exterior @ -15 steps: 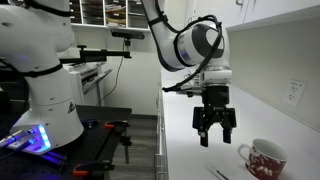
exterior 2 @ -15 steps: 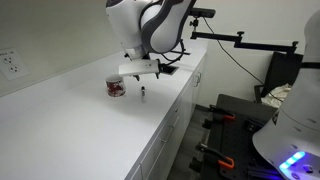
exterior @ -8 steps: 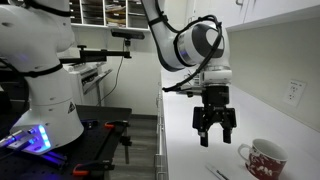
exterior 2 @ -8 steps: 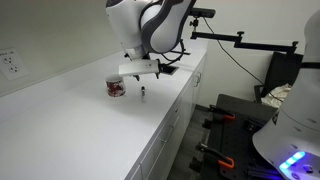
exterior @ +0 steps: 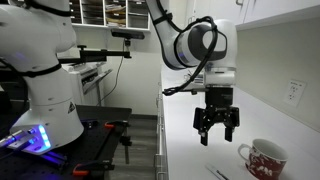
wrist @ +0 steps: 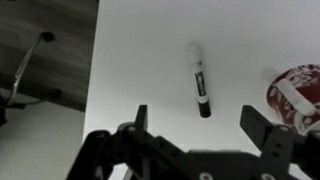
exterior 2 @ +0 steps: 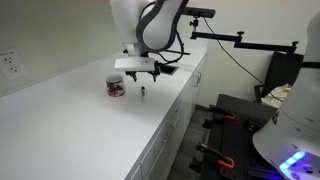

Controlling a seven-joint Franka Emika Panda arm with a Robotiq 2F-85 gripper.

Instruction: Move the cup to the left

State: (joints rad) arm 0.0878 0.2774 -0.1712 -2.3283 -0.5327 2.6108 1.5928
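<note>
The cup (exterior: pixel 264 158) is a small white mug with a dense red pattern and a white loop handle. It stands on the white counter (exterior: pixel 190 150), and shows in another exterior view (exterior 2: pixel 116 87) and at the right edge of the wrist view (wrist: pixel 298 92). My gripper (exterior: pixel 216 132) hangs open and empty above the counter, beside the cup and apart from it. In the wrist view the gripper (wrist: pixel 203 122) has its jaws wide apart, with the cup off to the right of them.
A black and white marker (wrist: pixel 199 79) lies on the counter below the gripper, also seen standing small in an exterior view (exterior 2: pixel 143 93). The counter's edge (wrist: pixel 92 70) drops to the floor. A wall with an outlet (exterior: pixel 294 91) runs behind the cup.
The gripper has turned slightly in place. The cup and marker have not moved.
</note>
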